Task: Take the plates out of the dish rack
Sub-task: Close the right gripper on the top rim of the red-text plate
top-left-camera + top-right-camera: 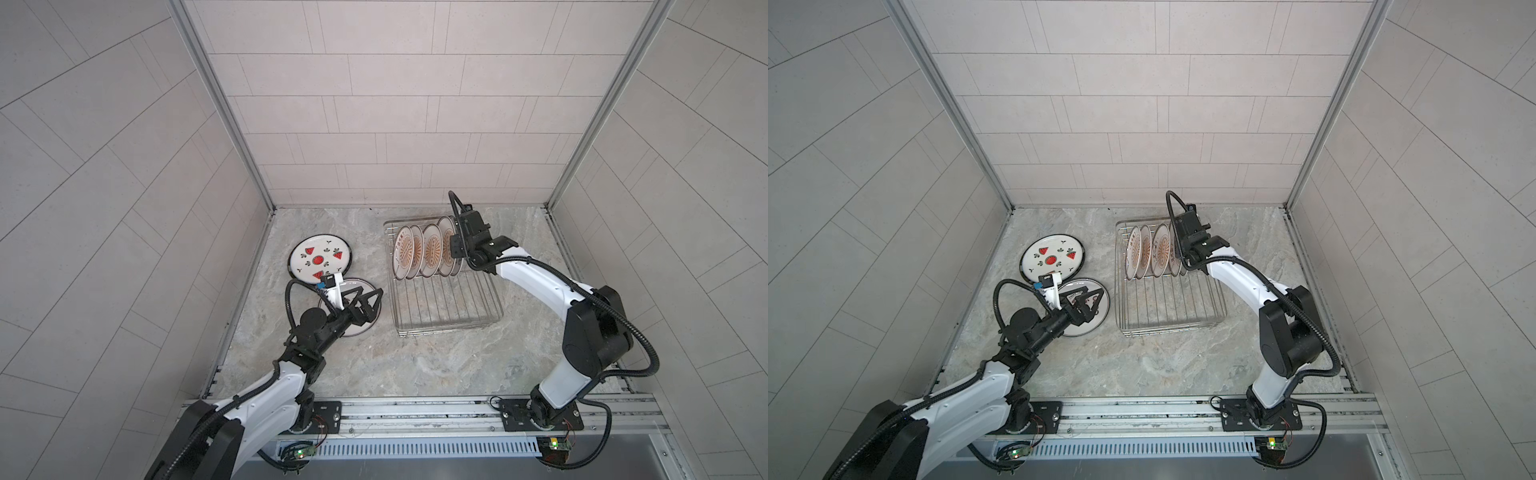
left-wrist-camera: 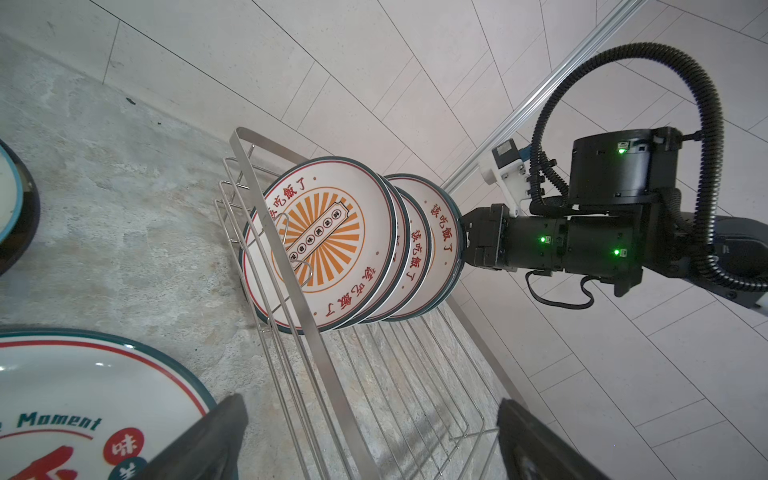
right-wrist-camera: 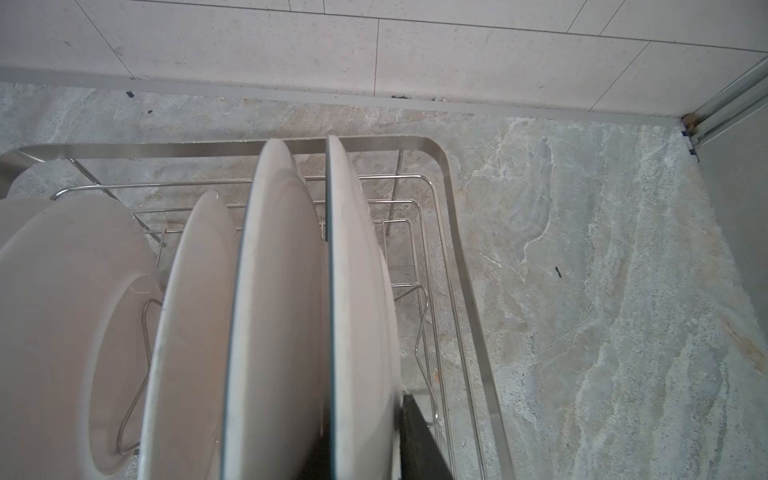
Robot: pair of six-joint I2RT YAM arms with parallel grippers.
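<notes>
Extraction of another plate is beginning. The right end effector (image 2: 462, 241) is straddling the rim of the rightmost plate (image 2: 442, 232), which is standing at the far end of the dish rack (image 1: 451, 327); whether it is gripping yet, I cannot tell. The next move is likely calling for a firm pinch and a straight lift clear of the prongs. The left end effector (image 1: 365, 300) is hanging wide open over the near-left plate (image 2: 83, 386). Five plates are standing racked. Two are lying on the bench (image 1: 395, 374) at the left, the watermelon plate (image 1: 318, 257) being the farther.
</notes>
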